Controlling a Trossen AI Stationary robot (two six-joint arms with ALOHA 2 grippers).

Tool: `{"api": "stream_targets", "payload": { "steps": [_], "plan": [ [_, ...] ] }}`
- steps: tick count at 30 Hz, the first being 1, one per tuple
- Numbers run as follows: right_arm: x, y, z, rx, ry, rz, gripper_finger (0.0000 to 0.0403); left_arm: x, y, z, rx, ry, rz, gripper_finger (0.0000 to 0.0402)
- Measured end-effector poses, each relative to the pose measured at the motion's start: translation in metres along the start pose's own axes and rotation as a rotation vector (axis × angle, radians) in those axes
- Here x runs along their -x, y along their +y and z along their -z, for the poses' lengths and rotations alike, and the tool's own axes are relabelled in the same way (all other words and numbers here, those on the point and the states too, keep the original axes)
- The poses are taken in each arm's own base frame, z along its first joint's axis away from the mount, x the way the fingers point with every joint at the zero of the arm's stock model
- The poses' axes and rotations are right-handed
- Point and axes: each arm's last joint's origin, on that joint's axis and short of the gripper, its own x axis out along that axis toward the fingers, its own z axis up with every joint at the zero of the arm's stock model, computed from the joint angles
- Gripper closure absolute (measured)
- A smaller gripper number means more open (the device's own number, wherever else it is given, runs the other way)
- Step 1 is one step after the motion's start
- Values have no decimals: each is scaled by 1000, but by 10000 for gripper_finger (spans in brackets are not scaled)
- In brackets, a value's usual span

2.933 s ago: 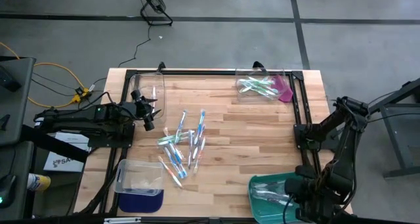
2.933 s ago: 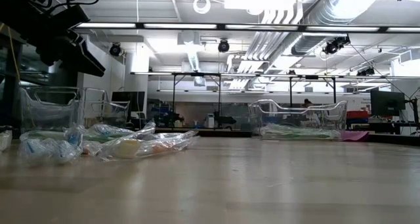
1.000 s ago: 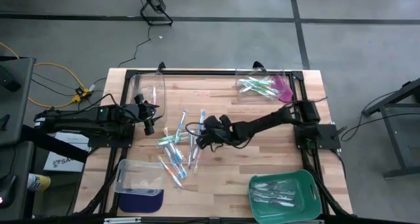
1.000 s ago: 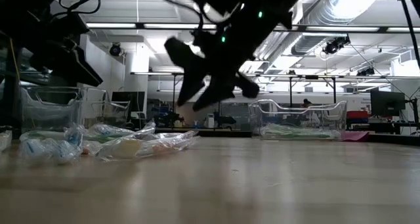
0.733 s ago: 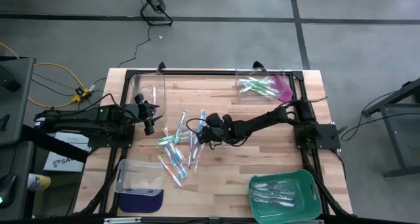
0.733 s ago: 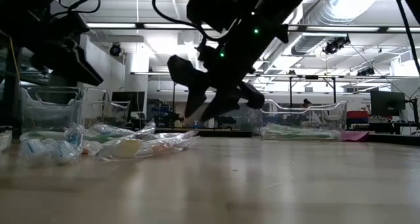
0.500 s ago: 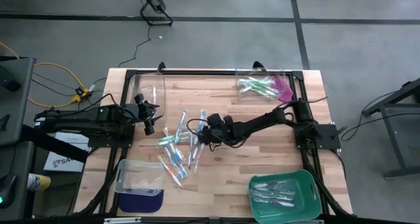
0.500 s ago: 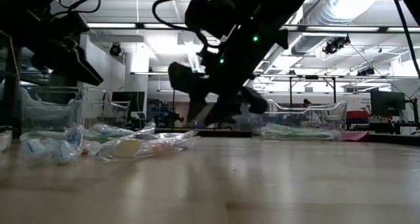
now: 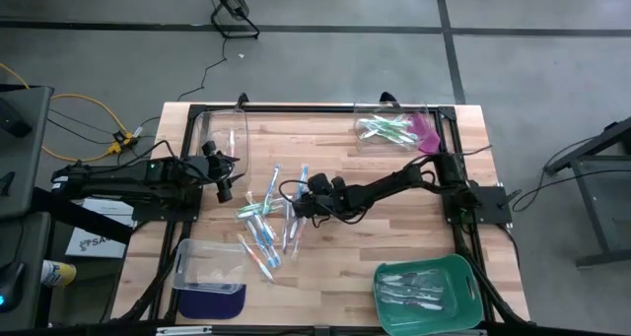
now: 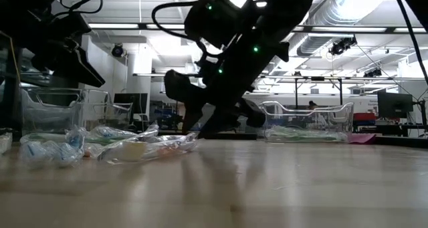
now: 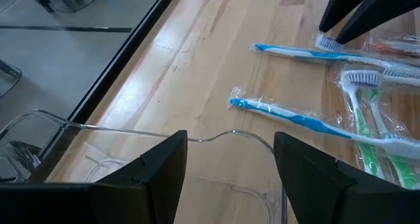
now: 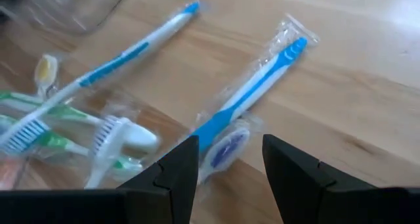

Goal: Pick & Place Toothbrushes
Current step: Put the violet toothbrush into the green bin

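Right hand (image 9: 294,204) sits low over the pile of toothbrushes (image 9: 268,223) in the middle of the wooden surface (image 9: 394,228), its fingers parted around a wrapped blue toothbrush (image 12: 246,96) without visibly holding anything. Left hand (image 9: 223,174) waits partly open at the left edge, above a clear bin (image 11: 164,165). More toothbrushes lie in the far clear bin (image 9: 389,129) and the green tray (image 9: 426,294).

No whole word, label or brand could be read anywhere — the wrapped toothbrushes (image 12: 246,96) carried no legible print. A white sheet (image 9: 97,239) lying under the left arm bore dark lettering — only a few letters could be made out.
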Motion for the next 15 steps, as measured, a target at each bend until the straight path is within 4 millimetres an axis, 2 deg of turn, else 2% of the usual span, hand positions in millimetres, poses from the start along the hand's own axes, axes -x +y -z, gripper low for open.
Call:
{"api": "stream_targets", "payload": {
  "steps": [7,15],
  "plan": [
    [-1,-1,1,45,12,1,250,0,0,0,8,0,1,181],
    [-4,-3,-2,97,30,-5,335,0,0,0,8,0,0,181]
  ]
}}
